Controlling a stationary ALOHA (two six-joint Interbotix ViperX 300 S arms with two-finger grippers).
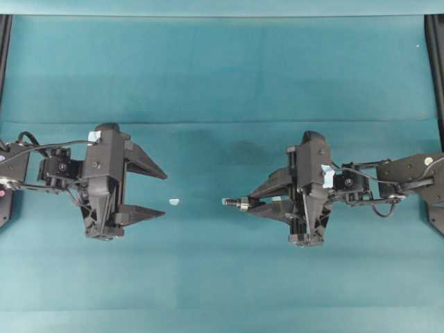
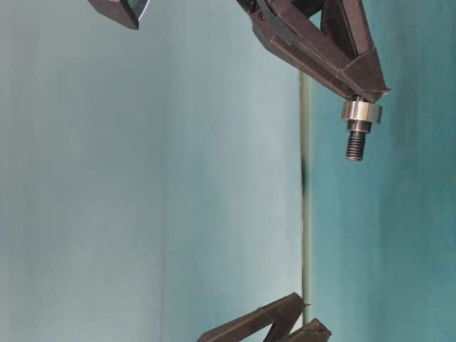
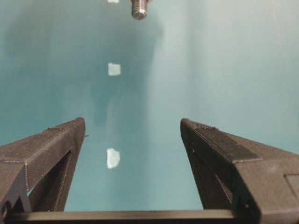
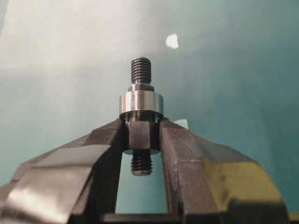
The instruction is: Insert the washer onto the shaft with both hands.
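Observation:
My right gripper (image 1: 251, 202) (image 4: 141, 128) is shut on the thick middle of the dark shaft (image 4: 141, 70) (image 1: 233, 202). The shaft's threaded end (image 2: 355, 144) sticks out past the fingertips toward the left arm. The silver washer (image 4: 140, 102) (image 2: 361, 112) sits round the shaft, right against the right fingertips. My left gripper (image 1: 165, 194) (image 3: 132, 122) is wide open with nothing between its fingers, a short way from the shaft. The shaft's tip (image 3: 139, 9) shows at the top of the left wrist view.
Small pale tape scraps (image 1: 174, 202) (image 3: 112, 157) (image 3: 114, 69) lie on the teal cloth (image 1: 222, 83) between the two grippers. Black frame rails (image 1: 5, 41) (image 1: 436, 41) run along the far left and right edges.

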